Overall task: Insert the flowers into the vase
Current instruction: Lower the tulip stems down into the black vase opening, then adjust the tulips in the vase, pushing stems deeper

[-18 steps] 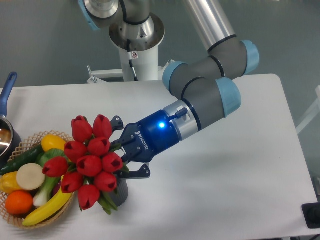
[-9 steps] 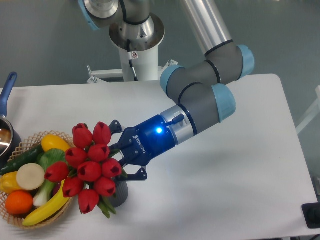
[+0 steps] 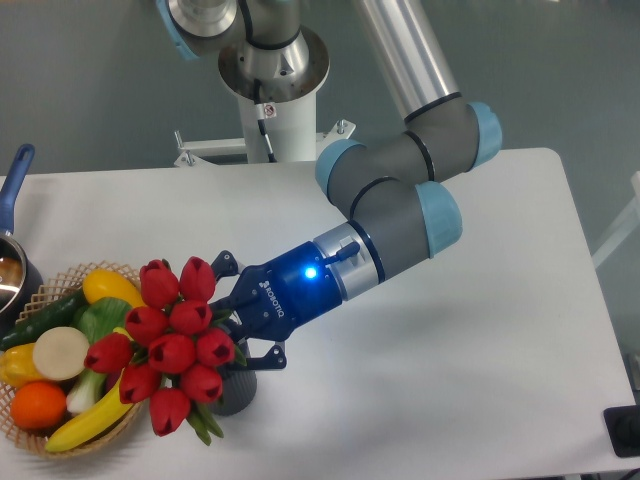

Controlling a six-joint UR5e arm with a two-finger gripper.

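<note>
The flowers [image 3: 168, 343] are a tight bunch of red tulip buds with green leaves, held tilted at the lower left. My gripper [image 3: 237, 318] is shut on the flowers' stems, reaching in from the right with its blue body lit. The vase [image 3: 237, 392], a small dark grey cylinder, stands on the table just below the gripper. Most of it is hidden behind the buds and leaves, and I cannot see its mouth. Whether the stems are inside the vase I cannot tell.
A wicker basket [image 3: 62, 437] of fruit and vegetables sits at the lower left, touching the bunch's left side in the image. A blue-handled pot [image 3: 12, 210] is at the left edge. The robot base [image 3: 270, 80] stands at the back.
The gripper and flowers have moved down and to the left, closer over the vase, and the arm's elbow has shifted left with them.
</note>
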